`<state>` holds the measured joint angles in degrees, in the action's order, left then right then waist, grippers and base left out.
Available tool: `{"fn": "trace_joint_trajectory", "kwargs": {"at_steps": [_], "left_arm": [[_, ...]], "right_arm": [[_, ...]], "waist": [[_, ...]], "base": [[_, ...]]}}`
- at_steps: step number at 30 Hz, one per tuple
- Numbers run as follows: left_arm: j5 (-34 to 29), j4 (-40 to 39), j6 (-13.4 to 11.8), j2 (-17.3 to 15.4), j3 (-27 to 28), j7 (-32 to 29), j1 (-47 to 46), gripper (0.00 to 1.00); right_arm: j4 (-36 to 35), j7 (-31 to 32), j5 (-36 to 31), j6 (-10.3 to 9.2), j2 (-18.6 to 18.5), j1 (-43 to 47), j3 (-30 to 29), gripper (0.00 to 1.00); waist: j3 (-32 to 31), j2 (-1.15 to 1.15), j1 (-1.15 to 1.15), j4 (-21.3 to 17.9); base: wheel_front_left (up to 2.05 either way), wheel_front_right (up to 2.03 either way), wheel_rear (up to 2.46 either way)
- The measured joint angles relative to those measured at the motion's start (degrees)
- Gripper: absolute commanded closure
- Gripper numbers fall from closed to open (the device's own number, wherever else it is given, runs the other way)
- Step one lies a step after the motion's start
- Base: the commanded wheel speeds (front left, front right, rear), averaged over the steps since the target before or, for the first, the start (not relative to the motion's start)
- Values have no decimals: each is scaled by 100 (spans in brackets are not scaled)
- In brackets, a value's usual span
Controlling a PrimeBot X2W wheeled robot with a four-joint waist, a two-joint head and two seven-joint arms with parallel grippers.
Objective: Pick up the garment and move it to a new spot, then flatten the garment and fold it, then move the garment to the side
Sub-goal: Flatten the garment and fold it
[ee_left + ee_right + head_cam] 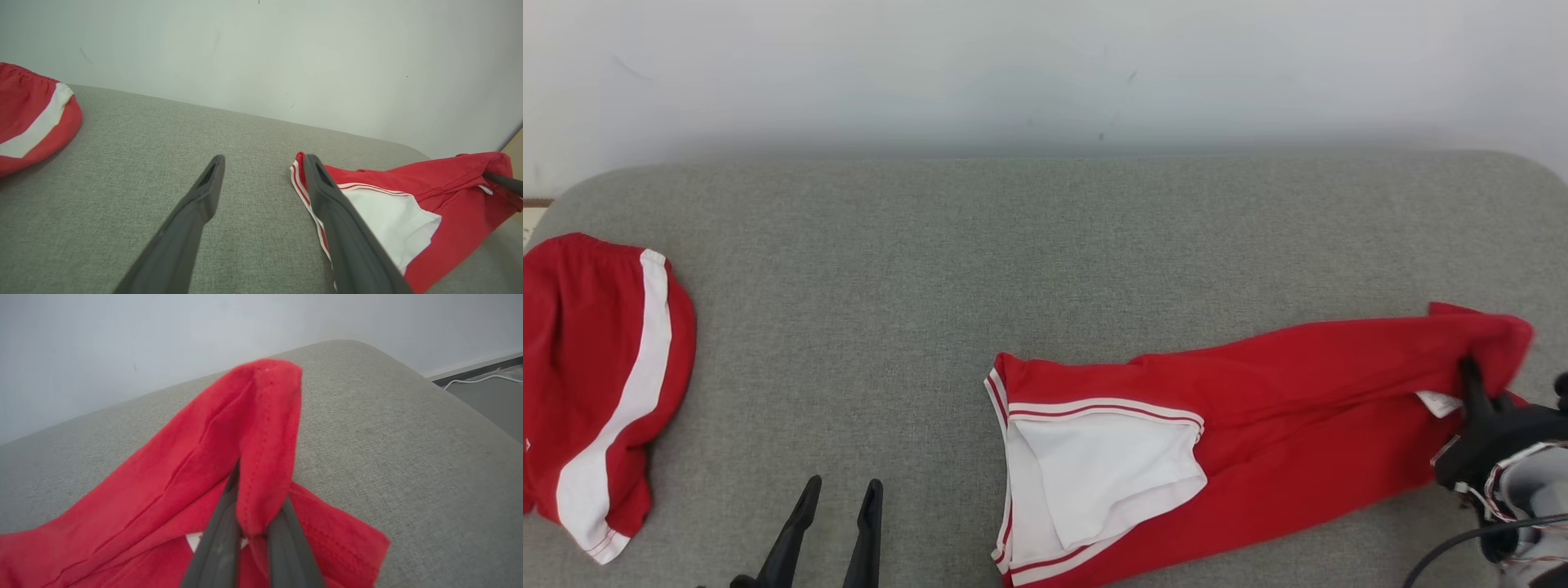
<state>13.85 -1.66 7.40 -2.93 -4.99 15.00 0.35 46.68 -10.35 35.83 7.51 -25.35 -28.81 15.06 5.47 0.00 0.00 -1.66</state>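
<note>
Pinching a fold of the red garment with white panel (1282, 392), your right gripper (1470, 376) sits at the right end of the grey fabric cushion (1045, 245); your left gripper (841, 490) hangs spread near the garment's striped edge.

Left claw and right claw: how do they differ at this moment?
The left claw is open and holds nothing; the right claw is shut on the red garment. The left is over bare grey cushion; the right sits at the garment's end. Both are dark and two-fingered.
</note>
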Motion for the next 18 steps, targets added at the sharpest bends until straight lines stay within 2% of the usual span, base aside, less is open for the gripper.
{"fn": "trace_joint_trajectory", "kwargs": {"at_steps": [8, 18], "left_arm": [[24, 19, 0, 2, 49, 0, 74, 0], [32, 26, 0, 1, 49, 0, 50, 0]], "right_arm": [[-1317, 171, 413, -1, 300, 243, 519, 100], [-3188, 787, 815, -1, 660, 854, 980, 100]], "waist": [[-49, 0, 0, -113], [9, 0, 0, -83]], "base": [[0, 0, 0], [0, 0, 0]]}}
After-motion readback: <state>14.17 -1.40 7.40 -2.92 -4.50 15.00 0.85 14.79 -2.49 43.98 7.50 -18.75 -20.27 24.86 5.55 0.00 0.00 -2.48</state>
